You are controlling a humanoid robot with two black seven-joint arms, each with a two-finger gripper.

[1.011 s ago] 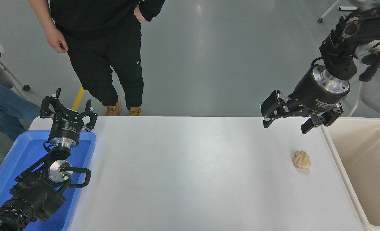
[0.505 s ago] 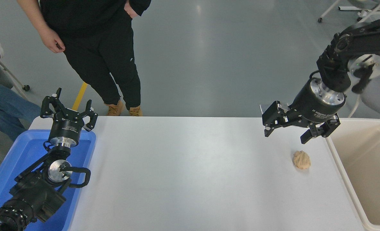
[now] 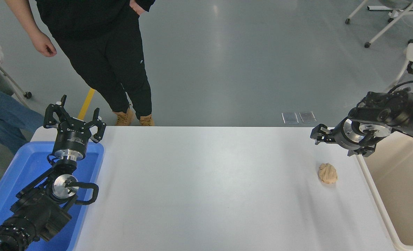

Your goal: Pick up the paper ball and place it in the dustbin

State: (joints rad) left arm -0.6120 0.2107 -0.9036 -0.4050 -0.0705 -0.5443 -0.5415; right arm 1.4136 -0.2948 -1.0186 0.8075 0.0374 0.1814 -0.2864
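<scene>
While the paper ball (image 3: 328, 173) lies alone on the white table (image 3: 206, 188), toward its right side and just short of the dustbin (image 3: 374, 195), the right gripper (image 3: 333, 139) hangs beyond it, near the table's far edge. The right arm enters from the right edge and lies low over the bin's far corner, its wrist turned leftward. One black finger (image 3: 318, 134) juts to the left and another shows below the wrist, the fingers spread wide. Nothing is seen between them, and the gripper is apart from the ball.

The dustbin, cream with a thick white rim, stands against the table's right edge; the part of its interior in view shows only bare walls. No object lies between the ball and the bin's rim.

At the lower left, the left gripper (image 3: 74, 116) is parked pointing away from the camera above a blue tray (image 3: 18, 164), its fingers spread and holding nothing.

Beyond the table's far edge a person in black clothing (image 3: 102, 52) stands at the upper left. A second, seated person in blue trousers (image 3: 7, 111) shows at the left edge. Chair legs on castors (image 3: 384, 24) occupy the upper right.
</scene>
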